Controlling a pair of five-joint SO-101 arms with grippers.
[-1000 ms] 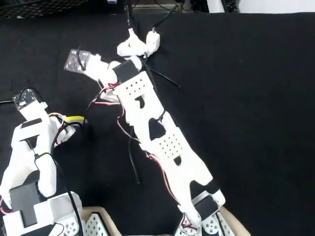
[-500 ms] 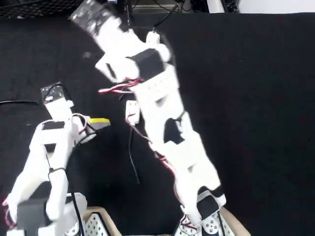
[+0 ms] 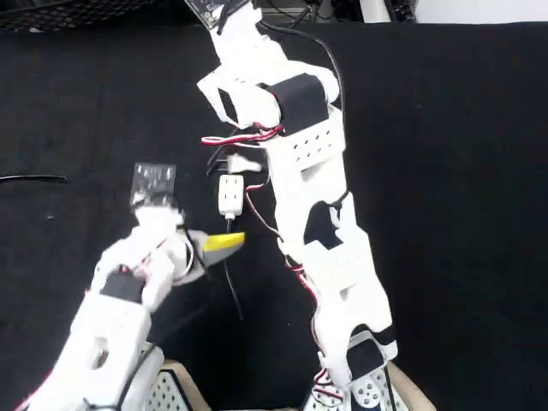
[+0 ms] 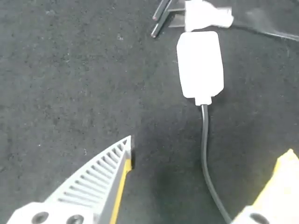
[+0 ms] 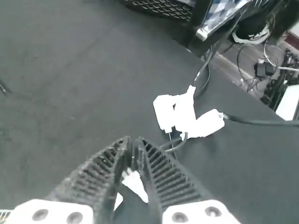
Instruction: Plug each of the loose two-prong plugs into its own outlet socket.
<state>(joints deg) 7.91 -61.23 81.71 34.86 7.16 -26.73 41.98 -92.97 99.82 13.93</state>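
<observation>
Left gripper (image 4: pixel 208 156) hangs over the near-left of the black bench (image 3: pixel 445 171), fingers spread wide, one yellow-tipped. Just beyond the tips we see a white outlet socket (image 4: pixel 201 70) flat on the bench. Its black cable (image 4: pixel 205 140) runs back toward us between the fingers. A loose two-prong plug (image 4: pixel 205 13) lies just far of the socket, prongs pointing left, not plugged in. To the right, the right arm (image 3: pixel 317 197) stretches to the bench's far edge. Right gripper (image 5: pixel 133 142) has its fingers pressed together; a white bit shows behind them, and we cannot tell what it is. Past it lies a white cluster of connectors (image 5: pixel 184 116) with cables near the far edge.
</observation>
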